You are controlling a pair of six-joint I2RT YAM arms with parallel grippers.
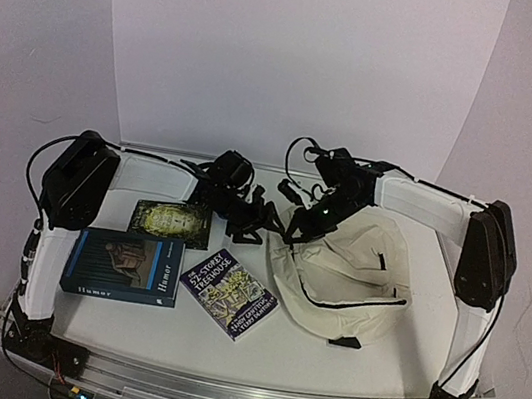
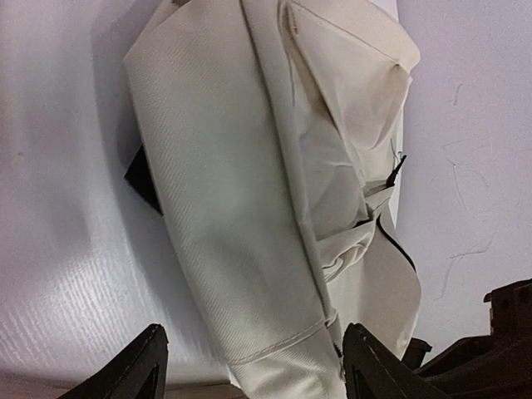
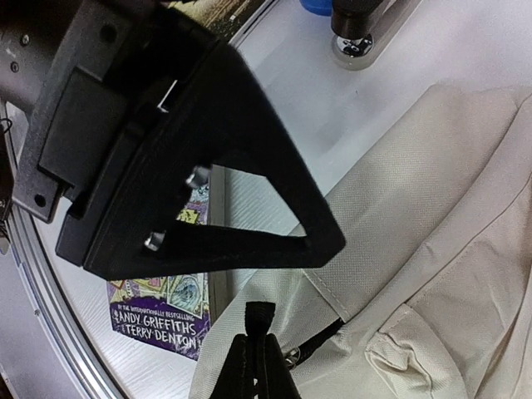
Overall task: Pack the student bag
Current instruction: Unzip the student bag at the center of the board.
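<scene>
The student bag (image 1: 355, 274) lies slumped on the right half of the counter (image 1: 173, 337). Its long axis runs roughly left to right, with one end toward the middle where both arms meet. The left pincer (image 2: 253, 332) is spread wide, straddling that end. The right pincer (image 3: 259, 316) is clenched tight beside the zip there; whether it pinches anything I can't tell

From high behind, we look down on the table (image 1: 174, 332); both wrist views sit close, sharing the student bag (image 1: 348, 289).
</scene>
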